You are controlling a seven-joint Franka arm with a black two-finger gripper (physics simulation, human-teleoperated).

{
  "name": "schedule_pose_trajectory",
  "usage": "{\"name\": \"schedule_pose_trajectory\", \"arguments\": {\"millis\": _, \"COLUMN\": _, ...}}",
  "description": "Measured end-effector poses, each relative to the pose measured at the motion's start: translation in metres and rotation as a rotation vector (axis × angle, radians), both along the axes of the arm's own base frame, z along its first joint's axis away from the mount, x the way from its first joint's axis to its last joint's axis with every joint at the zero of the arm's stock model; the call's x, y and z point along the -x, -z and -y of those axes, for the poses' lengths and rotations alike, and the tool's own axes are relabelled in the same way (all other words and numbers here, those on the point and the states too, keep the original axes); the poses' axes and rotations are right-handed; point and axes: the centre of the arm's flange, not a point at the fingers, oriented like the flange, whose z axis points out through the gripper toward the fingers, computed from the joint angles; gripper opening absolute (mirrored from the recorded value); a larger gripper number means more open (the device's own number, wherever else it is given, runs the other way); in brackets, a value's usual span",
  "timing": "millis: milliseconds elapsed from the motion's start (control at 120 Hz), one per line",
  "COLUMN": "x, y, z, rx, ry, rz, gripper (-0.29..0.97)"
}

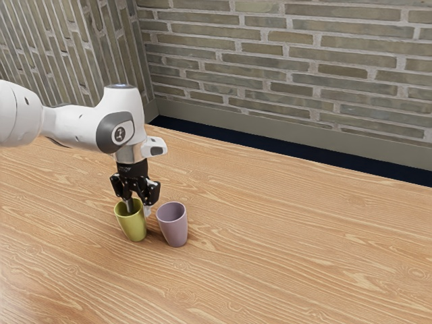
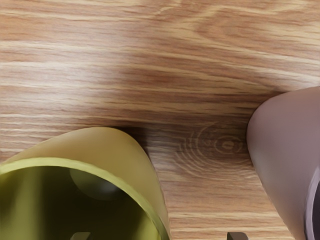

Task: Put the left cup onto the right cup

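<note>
An olive-green cup [image 1: 132, 223] stands upright on the wooden table [image 1: 304, 236], and a mauve cup [image 1: 173, 224] stands upright close on its exterior-view right, with a small gap between them. My gripper [image 1: 138, 208] has come down over the green cup's rim on the side facing the mauve cup. It is open: one finger is inside the cup and the other outside its wall. In the wrist view the green cup [image 2: 100, 155] lies right under my hand and the mauve cup [image 2: 285, 150] is beside it. Two dark fingertips [image 2: 237, 235] stand wide apart, clear of the wall.
Bare wood stretches widely to the exterior view's right and toward the front. A brick wall [image 1: 304, 61] runs behind the table's far edge, well away from the cups.
</note>
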Motion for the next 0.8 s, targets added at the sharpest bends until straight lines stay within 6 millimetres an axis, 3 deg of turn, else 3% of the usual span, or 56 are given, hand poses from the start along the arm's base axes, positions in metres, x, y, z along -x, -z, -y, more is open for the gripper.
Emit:
{"name": "schedule_pose_trajectory", "arguments": {"millis": 258, "x": -0.0002, "y": -0.0002, "z": -0.0001, "rx": 0.001, "ry": -0.002, "rz": 0.002, "gripper": 0.14}}
{"name": "schedule_pose_trajectory", "arguments": {"millis": 800, "x": -0.0006, "y": 0.0084, "z": -0.0014, "rx": 0.008, "ry": -0.017, "rz": -0.007, "gripper": -0.04}}
